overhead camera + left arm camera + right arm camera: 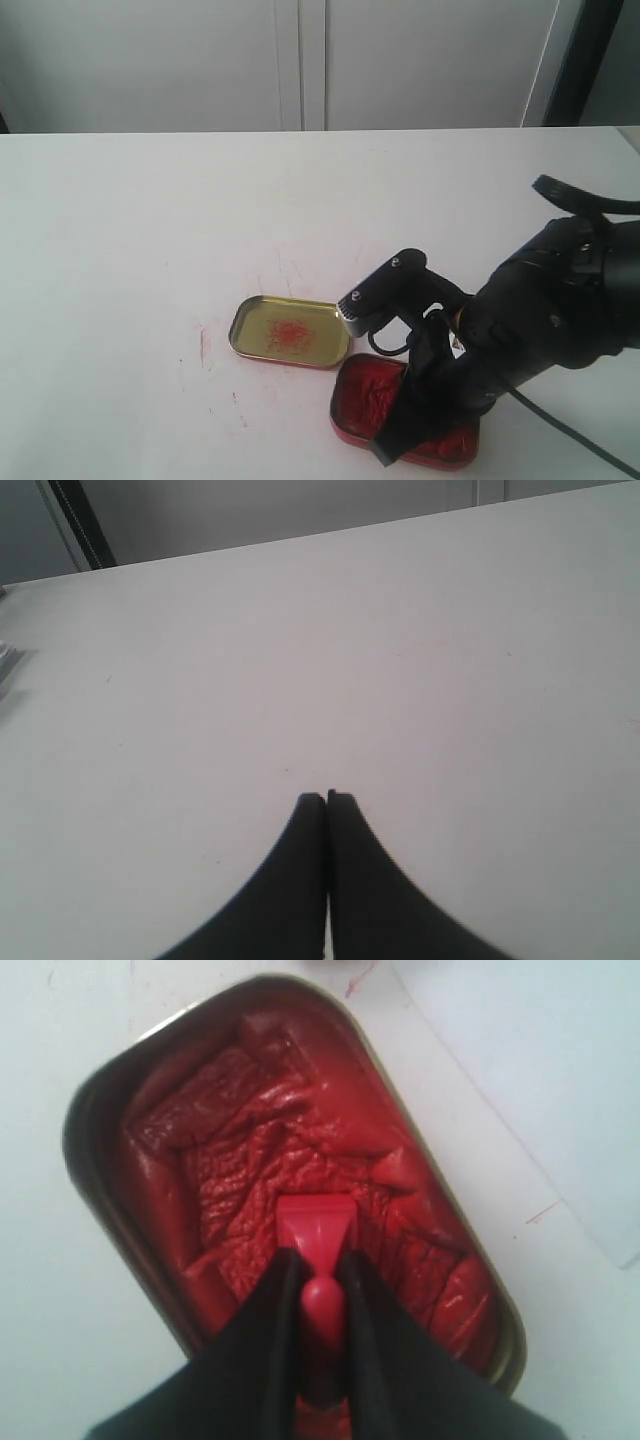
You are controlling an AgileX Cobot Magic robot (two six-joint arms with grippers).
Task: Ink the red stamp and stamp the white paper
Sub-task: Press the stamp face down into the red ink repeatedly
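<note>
Inking step: red stamp [315, 1232] stood between the right gripper [320, 1256] fingers, base on the paste just beyond their tips, evidently to load ink.
Right fingers: closed narrowly on its handle.
Ink tin [95, 1195]: beneath the fingertips.
Left gripper [327, 800]: closed, empty.

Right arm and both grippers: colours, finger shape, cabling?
Right arm: bulky, all black, glossy housings. A black boxy wrist module with two small pale dots sits near its end. Black cables loop off it. Left gripper and right gripper: matte black fingers, wide at the base, tapering to narrow tips. Small triangular label visible on the right arm.
</note>
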